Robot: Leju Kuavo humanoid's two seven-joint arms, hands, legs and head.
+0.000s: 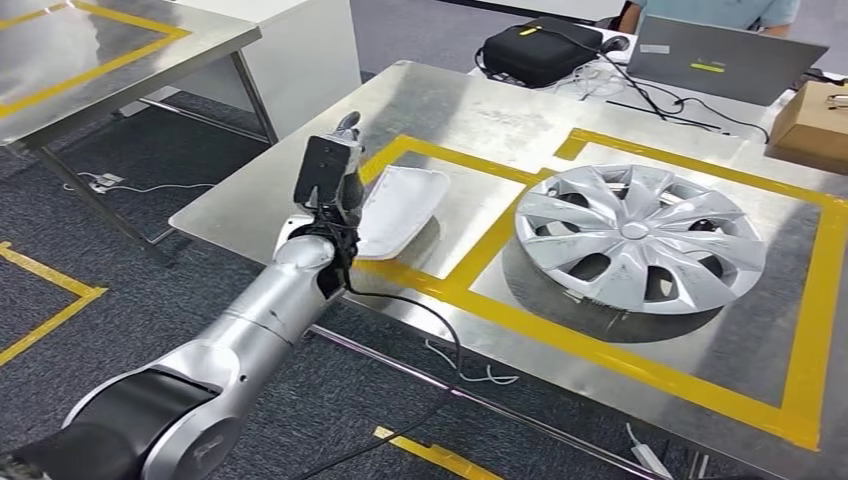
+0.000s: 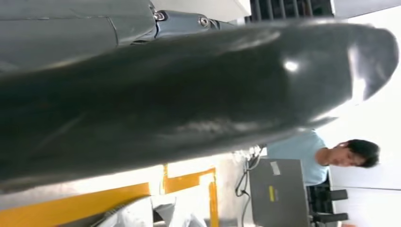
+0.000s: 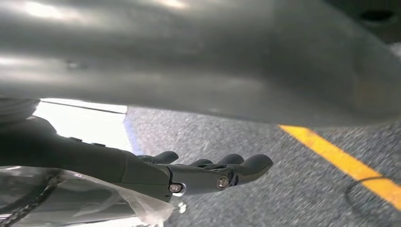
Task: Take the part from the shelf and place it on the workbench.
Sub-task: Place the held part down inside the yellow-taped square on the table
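Evidently the left hand point(image 1: 335, 185) is gripping the white part point(image 1: 400, 207) at its left end, its long axis lying up-right over the worktop point(image 1: 470, 110); right hand point(image 3: 208, 172) is hanging with fingers apart, holding nothing.

You have a brushed stainless-steel workbench point(image 1: 470, 105) marked with yellow tape rectangles point(image 1: 812, 330). A white moulded plastic part point(image 1: 400, 205) lies near its left edge, across the tape of the smaller rectangle. A silver multi-spoke plastic wheel cover point(image 1: 637, 236) lies flat inside the larger rectangle (towards the right edge). Along the far edge sit a black zipped carrying case point(image 1: 540, 50), a grey laptop point(image 1: 715, 60) and loose black cables point(image 1: 660, 100); a brown cardboard box point(image 1: 815, 125) sits at the far right corner.
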